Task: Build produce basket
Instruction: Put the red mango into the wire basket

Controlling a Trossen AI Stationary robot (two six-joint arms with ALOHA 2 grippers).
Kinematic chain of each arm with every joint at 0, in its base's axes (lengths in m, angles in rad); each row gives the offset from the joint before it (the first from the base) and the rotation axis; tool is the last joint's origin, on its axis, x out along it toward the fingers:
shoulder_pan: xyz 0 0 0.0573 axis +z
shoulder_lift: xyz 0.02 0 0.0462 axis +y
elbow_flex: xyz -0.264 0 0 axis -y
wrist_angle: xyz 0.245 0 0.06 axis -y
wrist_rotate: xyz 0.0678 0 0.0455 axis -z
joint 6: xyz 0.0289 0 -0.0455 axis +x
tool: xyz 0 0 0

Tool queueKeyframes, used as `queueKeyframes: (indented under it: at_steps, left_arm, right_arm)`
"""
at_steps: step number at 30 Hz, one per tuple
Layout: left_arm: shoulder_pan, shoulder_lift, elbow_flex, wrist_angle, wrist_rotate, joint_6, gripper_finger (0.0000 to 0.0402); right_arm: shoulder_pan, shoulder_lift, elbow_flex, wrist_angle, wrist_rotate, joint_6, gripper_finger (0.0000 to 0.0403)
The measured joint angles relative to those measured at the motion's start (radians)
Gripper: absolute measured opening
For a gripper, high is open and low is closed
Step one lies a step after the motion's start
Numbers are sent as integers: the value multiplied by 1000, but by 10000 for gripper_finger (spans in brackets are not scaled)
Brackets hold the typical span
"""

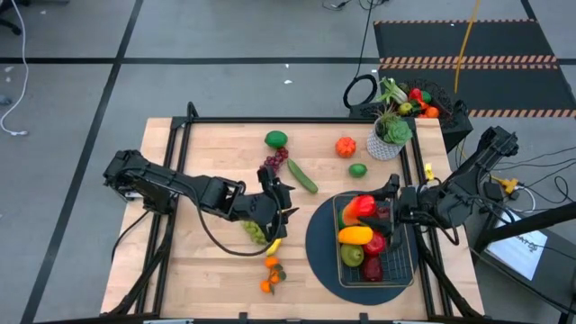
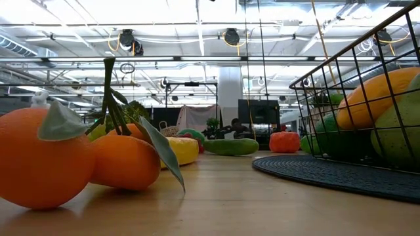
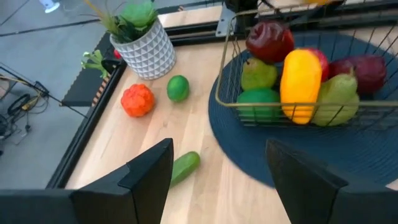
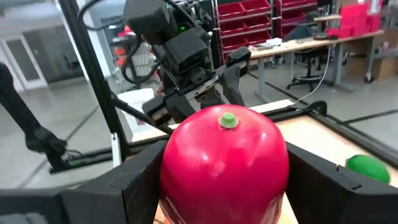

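Now right gripper [image 1: 376,214] jaws clamp a red mango [image 4: 224,165]; left gripper [image 3: 217,180] jaws wide

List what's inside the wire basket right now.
The basket holds a yellow pepper, dark red apples, green pears and a green fruit. Anything beneath them is hidden.

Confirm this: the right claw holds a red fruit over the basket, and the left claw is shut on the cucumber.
Not quite. The right claw does hold the red fruit over the basket, but the left wrist view shows the left claw open and empty, the cucumber lying beyond it.
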Motion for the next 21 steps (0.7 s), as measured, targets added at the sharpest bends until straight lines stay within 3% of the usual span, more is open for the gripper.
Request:
queueKeyframes:
  at_steps: [6, 13, 21]
  left_arm:
    - [-14, -22, 0, -105, -1, 27, 235]
    - [-14, -89, -15, -203, -50, -35, 195]
    - [-10, -261, -294, 102, -64, 61, 158]
  right_arm:
    - [3, -1, 0, -9, -9, 76, 274]
    - [52, 23, 0, -119, -34, 305, 274]
    - [130, 79, 0, -218, -92, 590, 274]
